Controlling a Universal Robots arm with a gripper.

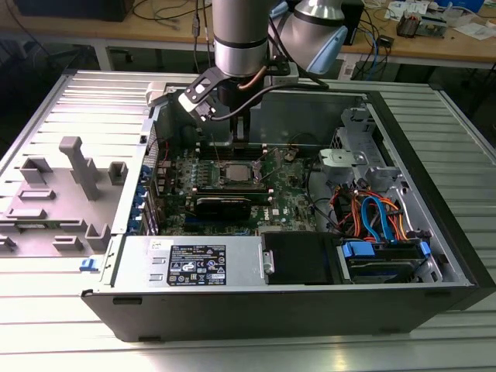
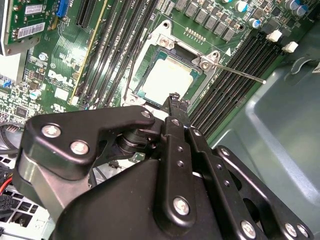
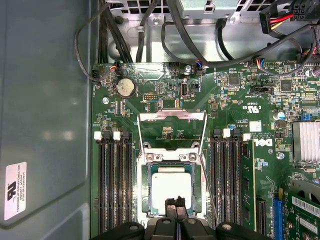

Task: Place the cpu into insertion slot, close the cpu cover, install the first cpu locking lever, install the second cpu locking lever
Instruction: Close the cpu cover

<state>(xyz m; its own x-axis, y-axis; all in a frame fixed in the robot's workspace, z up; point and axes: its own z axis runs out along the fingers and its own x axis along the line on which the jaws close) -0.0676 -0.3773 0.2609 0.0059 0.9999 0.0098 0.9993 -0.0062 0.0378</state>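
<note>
A silver metal table [image 1: 46,341] with long ribbed slats running across it carries everything. 1 open computer case [image 1: 271,318] lies on its side near the middle of the table, its black wall facing the camera and its open side up. Toward the exterior view's left, just beside the case, a flat grey fixture plate [image 1: 39,221] rests on the slats. It bears several grey blocks and 1 tall upright post [image 1: 77,167]. A small blue piece [image 1: 89,265] sits at the case's near corner on that side; whether it rests on the table or is fixed to the case cannot be told. The slats in front of the case are bare.
</note>
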